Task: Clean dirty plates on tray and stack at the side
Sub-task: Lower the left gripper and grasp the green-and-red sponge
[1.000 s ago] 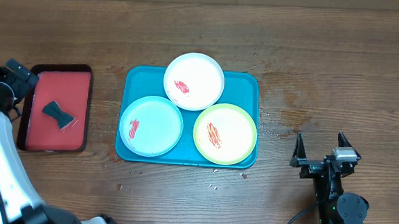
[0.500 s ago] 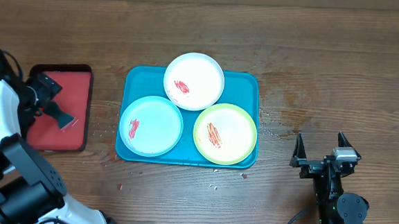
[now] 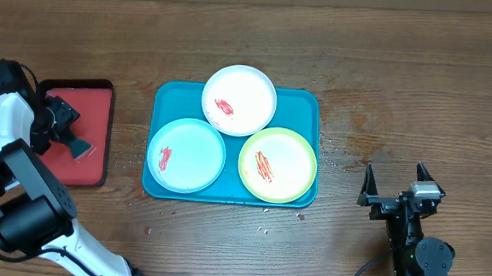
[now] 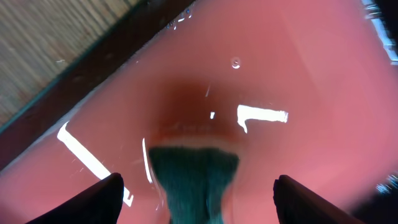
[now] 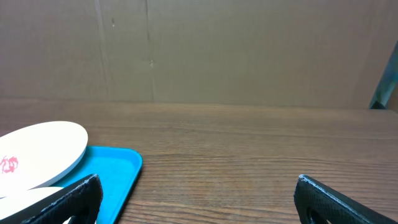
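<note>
Step 1, sponge pickup: left fingers (image 4: 99,202) apart astride sponge (image 4: 196,177) in red tray (image 4: 298,68), next must close; right fingers (image 5: 74,199) apart, idle.

3 red-smeared plates (image 3: 193,156) on teal tray (image 3: 303,107), white one (image 3: 244,95) prob. overlapping others

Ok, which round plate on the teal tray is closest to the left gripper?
The light blue plastic plate, in the teal tray's near-left corner; the white plate and yellow-green-rimmed plate sit farther right.
</note>
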Robot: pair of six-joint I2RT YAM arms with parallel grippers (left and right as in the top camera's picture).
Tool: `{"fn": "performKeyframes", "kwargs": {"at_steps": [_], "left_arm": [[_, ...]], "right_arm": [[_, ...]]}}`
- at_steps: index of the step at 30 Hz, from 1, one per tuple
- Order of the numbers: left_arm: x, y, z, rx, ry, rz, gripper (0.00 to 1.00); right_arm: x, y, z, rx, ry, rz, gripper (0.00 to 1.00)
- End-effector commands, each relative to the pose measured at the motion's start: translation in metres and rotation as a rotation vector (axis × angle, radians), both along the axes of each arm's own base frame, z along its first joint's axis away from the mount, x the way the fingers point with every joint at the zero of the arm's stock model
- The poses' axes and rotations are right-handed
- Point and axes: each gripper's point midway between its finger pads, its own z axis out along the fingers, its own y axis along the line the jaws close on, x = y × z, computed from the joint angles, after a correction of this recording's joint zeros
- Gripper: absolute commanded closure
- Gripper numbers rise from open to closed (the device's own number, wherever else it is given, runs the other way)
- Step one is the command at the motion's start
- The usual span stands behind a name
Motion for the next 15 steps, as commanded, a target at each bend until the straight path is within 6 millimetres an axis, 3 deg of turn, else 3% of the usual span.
{"fn": "performKeyframes", "kwargs": {"at_steps": [1, 8, 10, 12, 14, 15], "left_arm": [[0.003, 0.001, -0.021, -0.007, 0.04, 0.011, 0.22], [0.002, -0.002, -0.041, -0.028, 0.074, 0.006, 0.22], [0.0, -0.003, -0.045, -0.034, 0.083, 0.006, 0.27], [-0.001, -0.003, -0.046, -0.035, 0.088, 0.004, 0.53], [0.0, -0.003, -0.046, -0.035, 0.087, 0.006, 0.88], [-0.001, -0.003, -0.046, -0.036, 0.088, 0.006, 0.96]], "right_arm": [[0.0, -0.001, -0.002, -0.001, -0.004, -0.007, 0.0], [0.0, -0.001, -0.002, 0.0, -0.004, -0.007, 0.0], [0.0, -0.001, -0.002, 0.0, -0.004, -0.007, 0.0], [0.0, -0.001, -0.002, 0.0, -0.004, -0.007, 0.0], [0.0, -0.001, -0.002, 0.0, -0.004, -0.007, 0.0], [0.0, -0.001, -0.002, 0.0, -0.004, -0.007, 0.0]]}}
